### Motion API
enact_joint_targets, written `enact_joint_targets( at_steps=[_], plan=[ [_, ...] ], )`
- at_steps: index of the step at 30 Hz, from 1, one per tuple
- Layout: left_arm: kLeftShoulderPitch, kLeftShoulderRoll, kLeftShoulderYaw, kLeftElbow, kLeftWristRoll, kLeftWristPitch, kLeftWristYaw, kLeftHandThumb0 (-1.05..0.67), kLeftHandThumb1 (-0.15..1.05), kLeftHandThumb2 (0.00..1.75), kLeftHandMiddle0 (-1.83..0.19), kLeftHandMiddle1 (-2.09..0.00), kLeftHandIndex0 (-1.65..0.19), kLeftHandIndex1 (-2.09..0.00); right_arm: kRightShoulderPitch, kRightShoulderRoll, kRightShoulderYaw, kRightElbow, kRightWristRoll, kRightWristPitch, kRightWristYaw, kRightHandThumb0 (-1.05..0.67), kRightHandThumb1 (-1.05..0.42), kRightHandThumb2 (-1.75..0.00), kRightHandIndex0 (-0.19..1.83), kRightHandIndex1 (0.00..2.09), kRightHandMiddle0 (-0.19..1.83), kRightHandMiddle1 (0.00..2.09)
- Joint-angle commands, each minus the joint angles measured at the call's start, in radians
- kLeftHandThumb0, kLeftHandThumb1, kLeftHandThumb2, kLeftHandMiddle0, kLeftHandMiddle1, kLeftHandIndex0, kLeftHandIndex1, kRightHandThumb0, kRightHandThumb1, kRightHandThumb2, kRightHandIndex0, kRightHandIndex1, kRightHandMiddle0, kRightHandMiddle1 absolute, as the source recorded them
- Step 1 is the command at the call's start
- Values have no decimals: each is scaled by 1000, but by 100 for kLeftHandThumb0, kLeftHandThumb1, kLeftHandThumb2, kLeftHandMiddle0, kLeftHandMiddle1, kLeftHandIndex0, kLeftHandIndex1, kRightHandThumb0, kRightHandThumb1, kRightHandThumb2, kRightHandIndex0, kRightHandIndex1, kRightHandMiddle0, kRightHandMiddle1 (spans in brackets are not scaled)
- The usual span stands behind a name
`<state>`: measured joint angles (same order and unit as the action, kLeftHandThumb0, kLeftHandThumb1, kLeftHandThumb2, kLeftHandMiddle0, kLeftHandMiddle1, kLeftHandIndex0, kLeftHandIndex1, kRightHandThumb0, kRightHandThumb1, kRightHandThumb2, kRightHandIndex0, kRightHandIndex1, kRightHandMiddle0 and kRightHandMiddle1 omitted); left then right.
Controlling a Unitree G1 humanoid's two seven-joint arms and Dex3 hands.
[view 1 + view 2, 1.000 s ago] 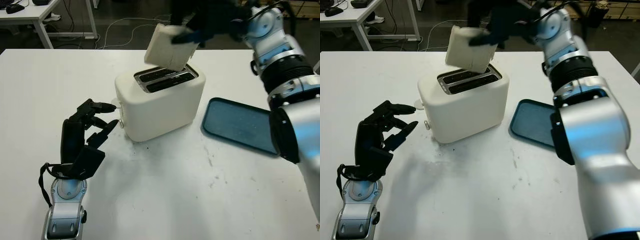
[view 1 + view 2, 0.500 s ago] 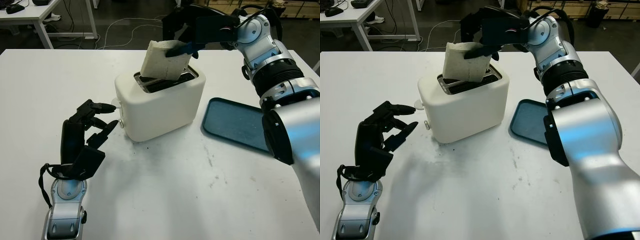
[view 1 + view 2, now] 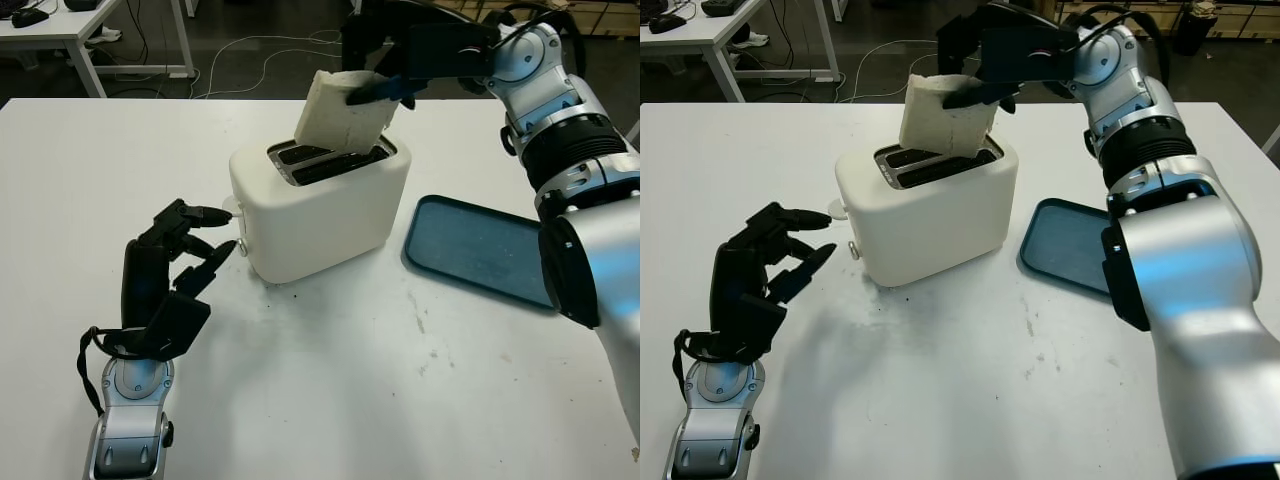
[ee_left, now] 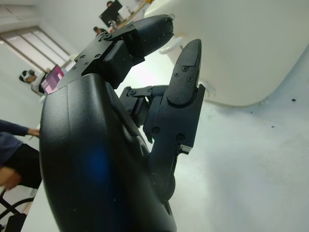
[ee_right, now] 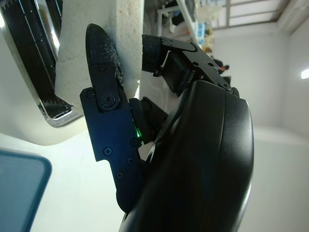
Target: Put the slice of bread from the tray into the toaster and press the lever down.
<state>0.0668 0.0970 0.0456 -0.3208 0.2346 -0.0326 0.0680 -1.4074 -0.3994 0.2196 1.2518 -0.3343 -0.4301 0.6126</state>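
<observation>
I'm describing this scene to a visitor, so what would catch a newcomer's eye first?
The robot's black right hand holds a pale slice of bread tilted above the slots of the cream-white toaster at the table's middle. Right of the toaster lies an empty dark blue tray. The open black left hand is by the toaster's lever side.

A: The toaster (image 3: 318,205) at frame centre is cream-white, its slots dark; the slice of bread (image 3: 340,108) is pale off-white.

B: Right of it, the tray (image 3: 478,250) is dark teal. Both hands are black; the tabletop (image 3: 330,380) is white with dark specks.
</observation>
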Motion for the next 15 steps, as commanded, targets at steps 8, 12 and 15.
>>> enact_joint_targets(
  at_steps=[8, 12, 15],
  plan=[
    [3, -7, -7, -12, 8, 12, 8, -23, 92, 14, -57, -153, -58, -97, 37, -28, -21, -3, 25, -10, 47, -54, -92, -16, 115, 175, 98, 175],
    [3, -7, -10, -12, 16, 13, 11, -23, 92, 14, -58, -154, -58, -97, 47, -28, -17, -7, 16, -1, 50, -56, -92, -16, 113, 175, 97, 175],
    [4, -10, -10, -18, 18, 24, 14, -24, 92, 14, -58, -154, -57, -97, 54, -21, -38, -4, 44, 19, 99, -53, -92, -17, 112, 175, 96, 175]
  ],
)
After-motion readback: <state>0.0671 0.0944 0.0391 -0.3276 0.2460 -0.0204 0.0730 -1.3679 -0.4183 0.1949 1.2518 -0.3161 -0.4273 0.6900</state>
